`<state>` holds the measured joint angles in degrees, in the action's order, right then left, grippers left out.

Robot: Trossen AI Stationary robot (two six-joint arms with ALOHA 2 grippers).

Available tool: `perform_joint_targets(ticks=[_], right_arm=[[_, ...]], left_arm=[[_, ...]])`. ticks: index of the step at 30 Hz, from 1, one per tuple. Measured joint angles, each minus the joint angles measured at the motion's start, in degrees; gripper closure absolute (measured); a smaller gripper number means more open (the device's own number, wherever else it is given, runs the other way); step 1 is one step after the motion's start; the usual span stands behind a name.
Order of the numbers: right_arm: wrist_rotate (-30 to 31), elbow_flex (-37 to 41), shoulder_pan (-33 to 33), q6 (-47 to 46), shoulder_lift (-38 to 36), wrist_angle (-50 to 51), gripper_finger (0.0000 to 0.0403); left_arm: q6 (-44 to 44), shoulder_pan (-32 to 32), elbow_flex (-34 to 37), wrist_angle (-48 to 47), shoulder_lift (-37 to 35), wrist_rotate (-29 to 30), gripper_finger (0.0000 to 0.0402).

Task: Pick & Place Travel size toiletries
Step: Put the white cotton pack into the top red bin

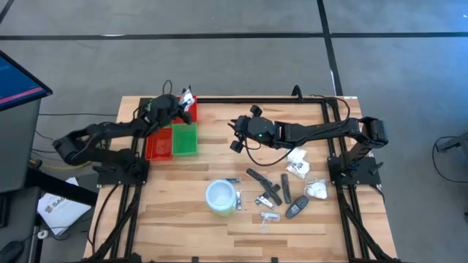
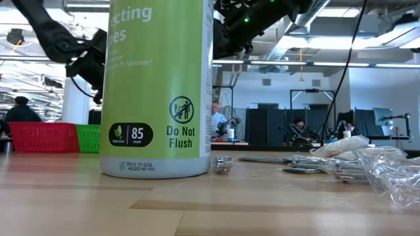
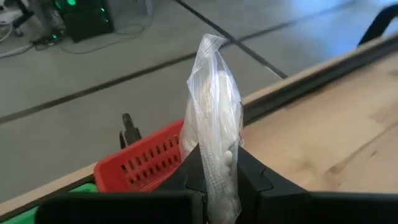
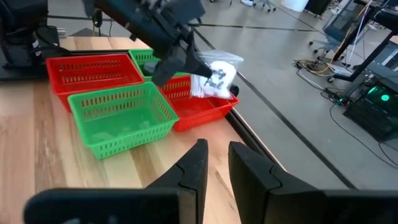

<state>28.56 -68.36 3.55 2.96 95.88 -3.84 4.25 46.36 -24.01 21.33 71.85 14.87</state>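
- White packet in clear wrap (image 3: 214, 134) pinched between left gripper (image 3: 219, 177) fingers, sticking up past the fingertips; wrap top twisted to a point.
- Same packet seen from right wrist view (image 4: 213, 77), held in the air above the red basket (image 4: 202, 106) at the tray's far corner, near the table edge.
- Left gripper (image 1: 183, 102) is clamped on the packet, over the red and green tray (image 1: 172, 139) in the high view.
- Green basket (image 4: 121, 118) just beside the red one, on the side away from the left gripper's load; another red basket (image 4: 93, 71) next to it.
- Right gripper (image 4: 214, 165) holds nothing, fingers nearly together with a thin gap, hovering over bare wood near the tray.
- Right gripper (image 1: 240, 131) is mid table; remaining toiletries (image 1: 281, 193) lie well apart from it, toward the table's near edge: dark sticks, white packets (image 1: 307, 179), clear sachets.
- White tub with green side (image 1: 221, 197) stands just beside those items.
- Low view: tub (image 2: 156, 85) fills the foreground, sachets (image 2: 387, 170) off to one side.
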Motion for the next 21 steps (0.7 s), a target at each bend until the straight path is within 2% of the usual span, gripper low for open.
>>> perform_joint_targets(ticks=[4,15,21], right_arm=[[-0.03,0.0,-0.08,0.0,0.0,0.0,0.0346],[-0.03,0.04,-0.06,0.02,0.0,0.04,0.0346],[-0.03,0.04,-0.02,0.02,0.0,0.04,0.0346]], left_arm=[[-4.1,0.92,-1.81,-0.02,3.19,-4.38,0.0378],[-10.51,5.15,-3.13,-4.43,4.8,-4.78,0.0379],[-14.26,7.24,-3.15,-4.45,4.86,-7.85,0.038]])
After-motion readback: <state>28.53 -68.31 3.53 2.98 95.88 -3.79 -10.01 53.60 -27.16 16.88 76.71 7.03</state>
